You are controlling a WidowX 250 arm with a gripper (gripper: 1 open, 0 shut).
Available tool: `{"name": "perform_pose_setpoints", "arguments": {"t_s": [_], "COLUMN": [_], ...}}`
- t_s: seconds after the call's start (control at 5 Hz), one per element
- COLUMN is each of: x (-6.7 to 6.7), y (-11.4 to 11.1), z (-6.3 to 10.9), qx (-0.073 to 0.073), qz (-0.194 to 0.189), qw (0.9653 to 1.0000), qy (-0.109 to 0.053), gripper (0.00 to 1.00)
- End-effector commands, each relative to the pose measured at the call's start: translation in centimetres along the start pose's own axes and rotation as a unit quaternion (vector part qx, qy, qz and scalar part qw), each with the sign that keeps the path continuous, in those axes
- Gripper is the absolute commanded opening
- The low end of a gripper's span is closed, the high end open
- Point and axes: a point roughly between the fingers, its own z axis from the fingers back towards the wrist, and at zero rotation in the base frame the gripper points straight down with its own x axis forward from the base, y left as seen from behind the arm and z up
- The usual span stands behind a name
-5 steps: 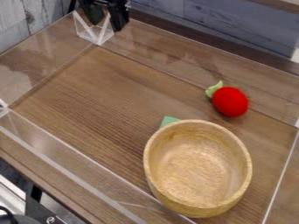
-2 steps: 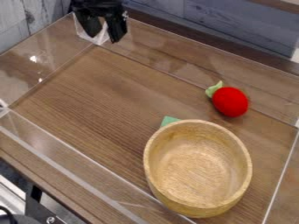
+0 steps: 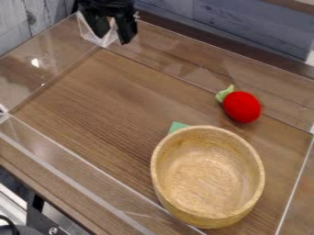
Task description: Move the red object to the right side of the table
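— Gripper (image 3: 113, 27) is getting cut off by the top edge; its jaws are standing wide apart, gripping nothing.
— Where is the red object (image 3: 241, 106) lying?
— Near the table's (image 3: 105, 106) back wall, above the wooden bowl (image 3: 207, 175). A green scrap is peeking out, half hidden behind the bowl. Bare wood is stretching between.

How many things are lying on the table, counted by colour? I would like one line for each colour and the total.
Red: 1, the red object, with a green leafy top.
Light wood: 1, the wooden bowl.
Green: 1, a small green piece showing at the bowl's far rim; what it is cannot be told.
Total: 3
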Motion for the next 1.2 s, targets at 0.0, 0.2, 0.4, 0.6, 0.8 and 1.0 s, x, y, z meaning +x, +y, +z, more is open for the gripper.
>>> {"name": "perform_pose_setpoints", "arguments": {"t_s": [0.0,0.2,0.4,0.6,0.8,1.0], "x": [2.2,2.3,1.5,0.5,1.6,2.6], "y": [0.0,-0.3,0.5,1.3,1.5,1.7], "z": [1.3,1.2,0.0,-1.3,0.0,1.5], "qx": [0.01,0.003,0.01,0.015,0.01,0.008], "qz": [-0.029,-0.037,-0.01,0.018,-0.017,-0.053], "qw": [0.9991,0.9989,0.9995,0.9994,0.9994,0.998], "qy": [-0.029,-0.027,-0.028,-0.026,-0.03,-0.034], "gripper": [1.0,1.0,1.0,1.0,1.0,1.0]}}
